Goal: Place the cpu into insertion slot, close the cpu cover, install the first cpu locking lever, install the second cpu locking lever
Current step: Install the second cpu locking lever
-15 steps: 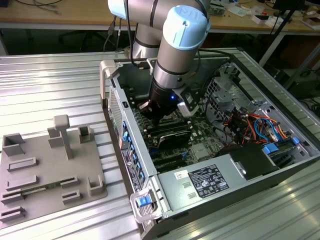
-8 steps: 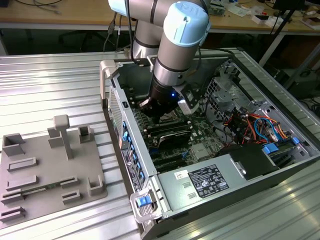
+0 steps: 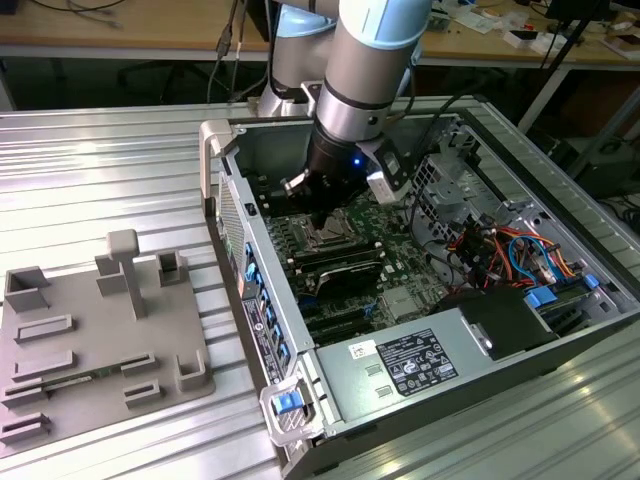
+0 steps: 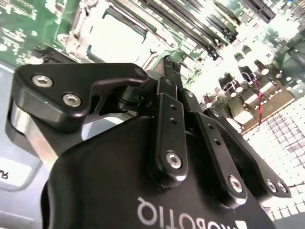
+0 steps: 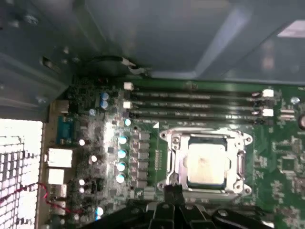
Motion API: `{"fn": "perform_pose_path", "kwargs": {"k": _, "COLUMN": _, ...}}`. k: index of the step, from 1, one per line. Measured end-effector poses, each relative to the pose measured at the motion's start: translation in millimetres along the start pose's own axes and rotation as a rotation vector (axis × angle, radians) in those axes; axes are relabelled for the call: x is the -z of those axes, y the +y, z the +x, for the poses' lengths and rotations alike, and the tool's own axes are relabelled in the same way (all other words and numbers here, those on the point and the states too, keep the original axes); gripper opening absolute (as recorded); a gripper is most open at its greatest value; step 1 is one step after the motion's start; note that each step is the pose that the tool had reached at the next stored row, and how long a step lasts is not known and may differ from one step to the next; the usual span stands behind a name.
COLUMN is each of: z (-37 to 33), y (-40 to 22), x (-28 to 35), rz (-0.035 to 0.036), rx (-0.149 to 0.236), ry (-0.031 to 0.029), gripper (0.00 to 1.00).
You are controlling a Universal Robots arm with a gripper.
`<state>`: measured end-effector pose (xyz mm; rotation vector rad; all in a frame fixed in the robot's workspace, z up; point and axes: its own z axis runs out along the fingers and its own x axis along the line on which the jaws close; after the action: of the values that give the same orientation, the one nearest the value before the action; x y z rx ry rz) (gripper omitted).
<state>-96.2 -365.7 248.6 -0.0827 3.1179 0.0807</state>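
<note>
Grey fixture plate (image 3: 95, 345) lies at the left in the exterior view; my gripper (image 3: 322, 218) hangs over the insertion slot (image 3: 325, 237). Second wrist view: fingers (image 4: 169, 83) pressed together, holding nothing. First wrist view: cpu (image 5: 206, 165) seated under the cpu cover (image 5: 206, 164), mid-board

cpu (image 5: 206, 164) in insertion slot (image 5: 172, 164), cpu cover (image 5: 237, 139) around it
</note>
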Motion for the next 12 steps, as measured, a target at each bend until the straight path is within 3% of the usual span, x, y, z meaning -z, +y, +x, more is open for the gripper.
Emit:
{"fn": "perform_pose_path", "kwargs": {"k": 5, "z": -24.4, "y": -1.1, "x": 2.3, "rz": 0.0073, "rx": 0.0, "ry": 0.0011, "gripper": 0.11}}
{"fn": "perform_pose_path", "kwargs": {"k": 8, "z": -25.9, "y": -3.4, "x": 3.0, "rz": 0.0173, "rx": 0.0, "ry": 0.0032, "gripper": 0.11}}
{"fn": "perform_pose_path", "kwargs": {"k": 12, "z": -25.3, "y": -13.9, "x": 3.5, "rz": 0.0204, "rx": 0.0, "ry": 0.0035, "gripper": 0.11}}
